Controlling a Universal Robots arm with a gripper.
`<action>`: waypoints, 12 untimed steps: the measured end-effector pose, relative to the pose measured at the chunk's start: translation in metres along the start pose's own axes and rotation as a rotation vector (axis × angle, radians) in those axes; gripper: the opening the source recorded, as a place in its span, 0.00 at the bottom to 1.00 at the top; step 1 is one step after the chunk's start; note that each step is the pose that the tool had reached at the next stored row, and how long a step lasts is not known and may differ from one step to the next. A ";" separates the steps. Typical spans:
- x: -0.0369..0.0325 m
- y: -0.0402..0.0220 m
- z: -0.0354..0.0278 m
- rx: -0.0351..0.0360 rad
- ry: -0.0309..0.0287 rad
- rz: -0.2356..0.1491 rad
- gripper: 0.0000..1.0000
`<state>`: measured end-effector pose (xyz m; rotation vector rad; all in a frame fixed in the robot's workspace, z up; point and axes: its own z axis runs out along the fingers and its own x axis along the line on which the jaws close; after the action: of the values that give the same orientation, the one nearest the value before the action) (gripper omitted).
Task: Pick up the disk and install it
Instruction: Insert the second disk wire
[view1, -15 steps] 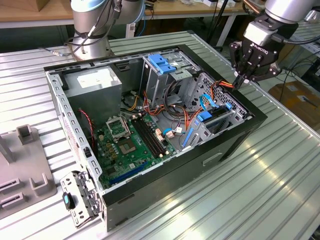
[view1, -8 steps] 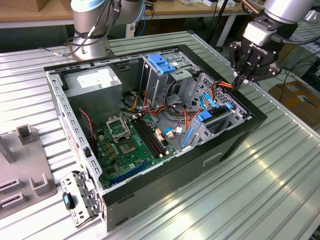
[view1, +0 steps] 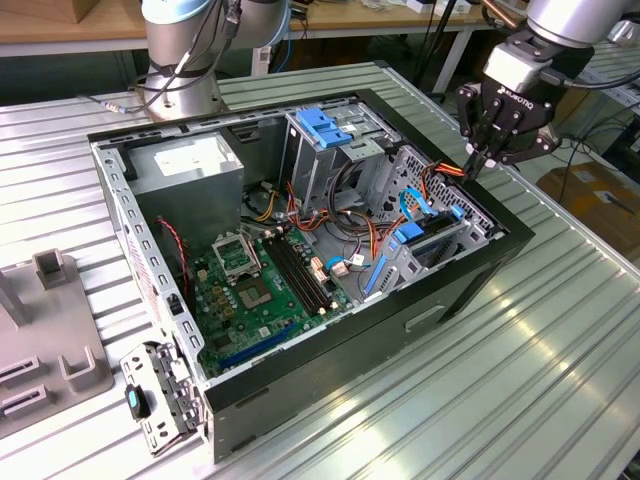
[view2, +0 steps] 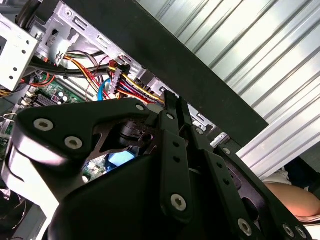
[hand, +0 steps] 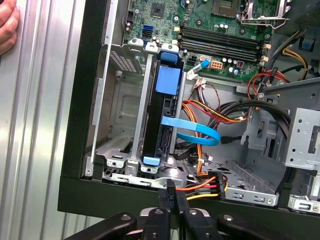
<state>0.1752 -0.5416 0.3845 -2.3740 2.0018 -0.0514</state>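
Hovering above the far edge of an open computer case, the gripper hangs with its fingers nearly closed and holding a bundle of orange and yellow wires; the case lies on its side on a ribbed metal tabletop; the disk, dark with a bright blue carrier, sits on edge inside a grey metal drive cage at the case's front corner; in the first wrist view it lies straight ahead of the closed fingertips, just past the black case wall, its long axis running away from them toward the green motherboard; in the exterior view the disk sits below the gripper, toward the exterior view's left; a flat blue cable loops beside it; no writing can be told apart well enough to report; a person's hand rests at the tabletop's edge.
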 end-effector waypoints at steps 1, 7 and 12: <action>0.0000 0.0000 0.0000 0.0000 0.0000 0.000 0.17; 0.0000 0.0001 0.0000 0.0000 0.0000 0.000 0.17; -0.0005 0.0031 -0.0002 0.0000 0.0001 0.000 0.17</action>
<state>0.1720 -0.5416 0.3845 -2.3740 2.0018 -0.0516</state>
